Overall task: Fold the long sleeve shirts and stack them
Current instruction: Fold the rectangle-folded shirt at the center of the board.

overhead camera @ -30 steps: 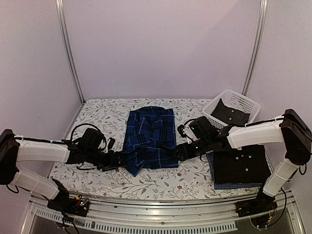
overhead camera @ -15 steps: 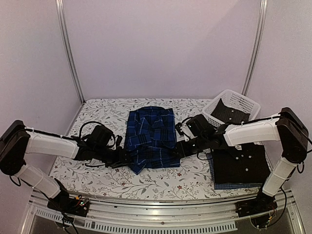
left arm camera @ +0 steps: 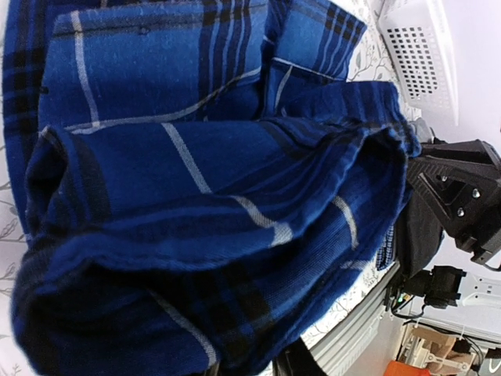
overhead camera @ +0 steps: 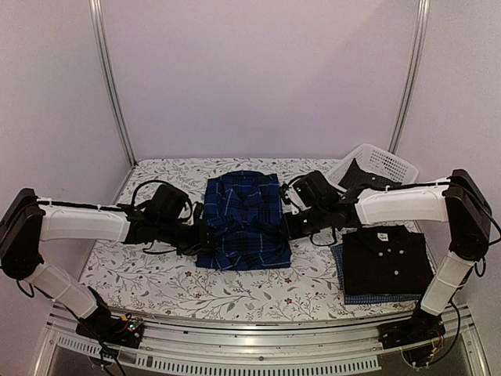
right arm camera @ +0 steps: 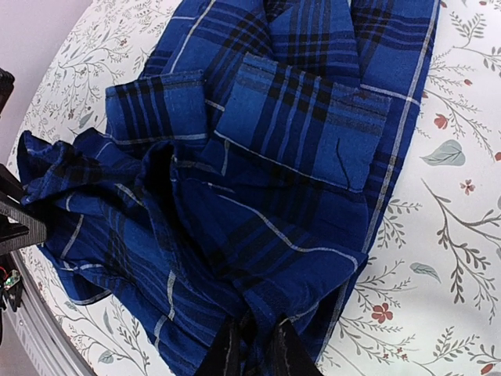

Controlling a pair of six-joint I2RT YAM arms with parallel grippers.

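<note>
Since near hem is to be folded toward collar, dark blue plaid shirt (overhead camera: 243, 223), mid bench (overhead camera: 156, 274), is flanked at both side edges: right fingers (right arm camera: 288, 356) pinched on cloth; left fingers (overhead camera: 194, 235) hidden by bunched cloth, state cannot be told.

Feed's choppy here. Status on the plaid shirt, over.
Right gripper pinching the plaid shirt, right edge. Left gripper at left edge, grip hidden by cloth. Shirt bunched between them. Nothing blocking; black shirt lies apart, right side.
</note>
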